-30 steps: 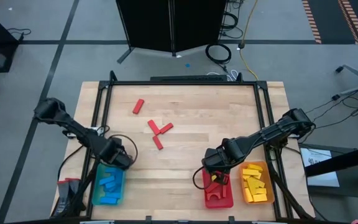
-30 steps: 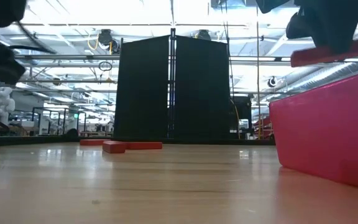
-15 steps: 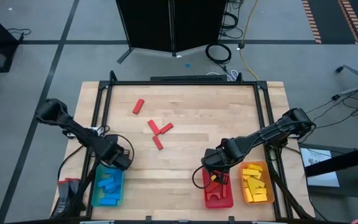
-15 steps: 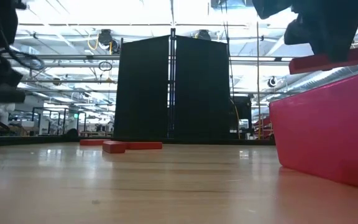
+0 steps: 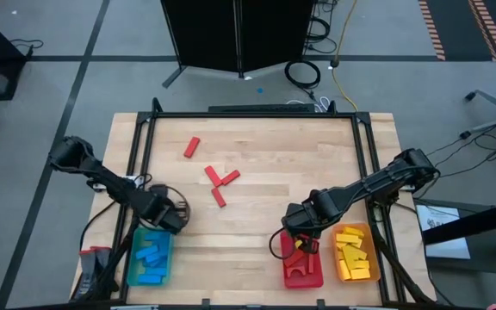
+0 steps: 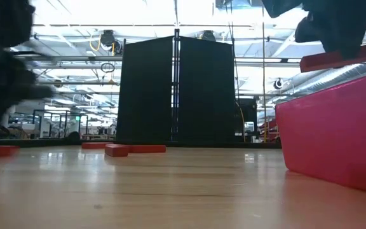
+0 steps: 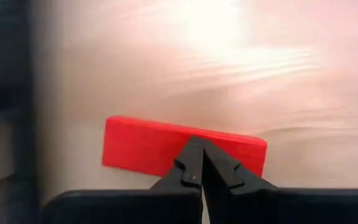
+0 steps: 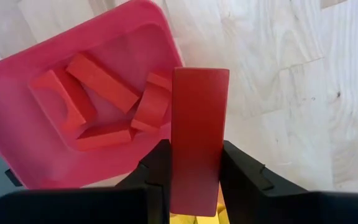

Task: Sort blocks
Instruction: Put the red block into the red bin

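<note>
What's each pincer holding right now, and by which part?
Right pincer grips a red bar across its width at one end, above the red tray. Left pincer is shut and empty; a red block lies on the table beyond its tips.

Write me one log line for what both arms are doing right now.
right tool: shut on red block, above red tray | left tool: shut, empty, near blue tray | loose red blocks: mid-table

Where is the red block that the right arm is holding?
The red bar is pinched in the right gripper, just above the red tray's far edge, near the yellow tray.
</note>
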Robot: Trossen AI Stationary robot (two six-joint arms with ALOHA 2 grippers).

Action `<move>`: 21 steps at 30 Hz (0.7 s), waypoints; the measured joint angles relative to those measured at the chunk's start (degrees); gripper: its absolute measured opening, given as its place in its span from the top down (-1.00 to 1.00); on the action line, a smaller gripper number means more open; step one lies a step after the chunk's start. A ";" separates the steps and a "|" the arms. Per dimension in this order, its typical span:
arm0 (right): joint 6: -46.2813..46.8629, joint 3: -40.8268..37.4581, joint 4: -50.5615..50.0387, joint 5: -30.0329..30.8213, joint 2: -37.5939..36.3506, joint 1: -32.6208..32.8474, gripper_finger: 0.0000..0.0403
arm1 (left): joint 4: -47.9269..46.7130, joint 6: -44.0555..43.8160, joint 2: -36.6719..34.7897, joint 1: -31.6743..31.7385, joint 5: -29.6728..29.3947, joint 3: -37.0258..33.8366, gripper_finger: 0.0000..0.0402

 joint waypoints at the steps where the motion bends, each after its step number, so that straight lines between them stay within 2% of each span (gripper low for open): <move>1: -0.03 0.00 0.00 0.04 0.00 -0.08 0.60 | 2.84 1.29 0.00 0.64 -3.00 0.18 1.00; 3: -0.48 0.00 0.00 0.07 0.00 -0.26 0.60 | 9.33 5.41 -0.31 2.07 -7.40 0.20 1.00; 6: -1.35 0.00 0.02 -0.07 0.00 -0.69 0.60 | 18.14 12.72 -0.15 4.55 -10.28 0.25 1.00; 15: -4.13 0.00 1.51 -0.21 0.02 -0.88 0.60 | 27.08 40.82 -1.37 10.67 -16.74 0.04 1.00; 21: -3.86 -2.49 8.34 -2.44 0.02 0.08 0.60 | 34.99 53.21 -5.73 14.00 -19.67 0.09 1.00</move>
